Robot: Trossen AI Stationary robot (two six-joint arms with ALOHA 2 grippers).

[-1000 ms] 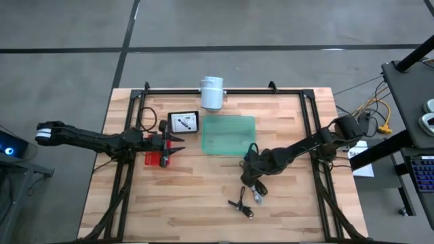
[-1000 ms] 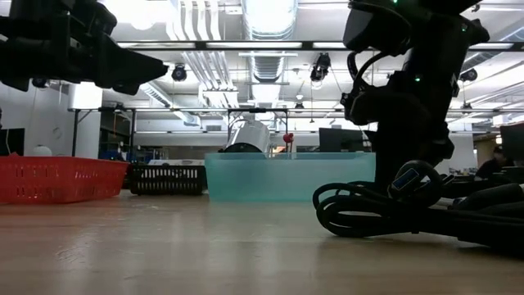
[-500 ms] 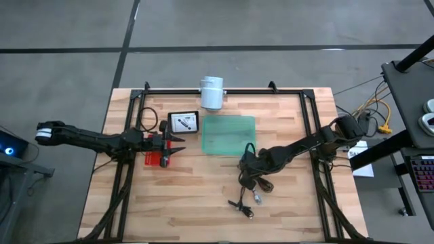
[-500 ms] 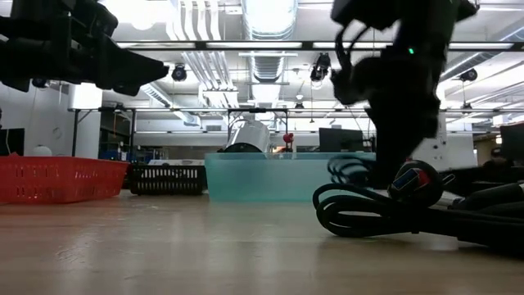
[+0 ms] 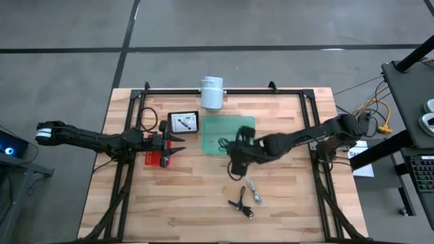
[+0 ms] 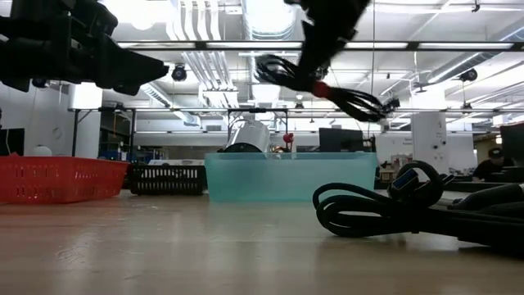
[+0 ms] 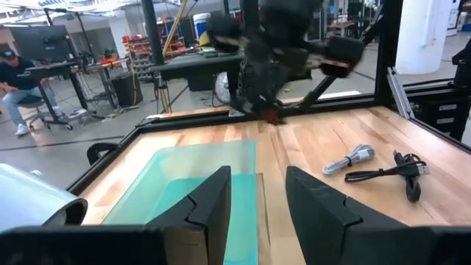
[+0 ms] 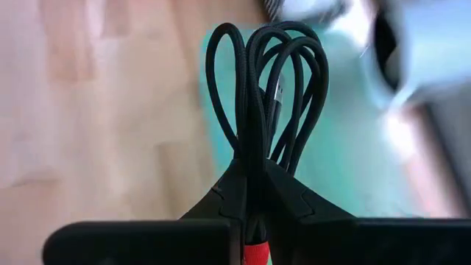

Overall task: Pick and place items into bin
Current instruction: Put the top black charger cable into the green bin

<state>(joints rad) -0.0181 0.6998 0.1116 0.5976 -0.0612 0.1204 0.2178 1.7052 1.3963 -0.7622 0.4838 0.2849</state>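
The coiled black cable [image 5: 234,150], on the wood near the middle of the table a second ago, is now off the surface and hangs at the right edge of the green bin [image 5: 215,137], just right of centre in the high view. The right gripper [image 5: 242,146] has closed on it: in the right wrist view its fingers pinch together on the bundle [image 8: 266,88] just above a red band, the loops fanning out over the bin's teal floor. In the low view the coil [image 6: 315,78] rides high, well above the bin wall [image 6: 286,176]. The pick looks done; what is left is the carry over the rim and the release.

A grey cable [image 5: 253,190] and a small black cable [image 5: 241,205] lie on the wood lower centre, yet to collect. The left gripper [image 5: 178,143] waits at centre left, unmoved, jaws parted with nothing between them.
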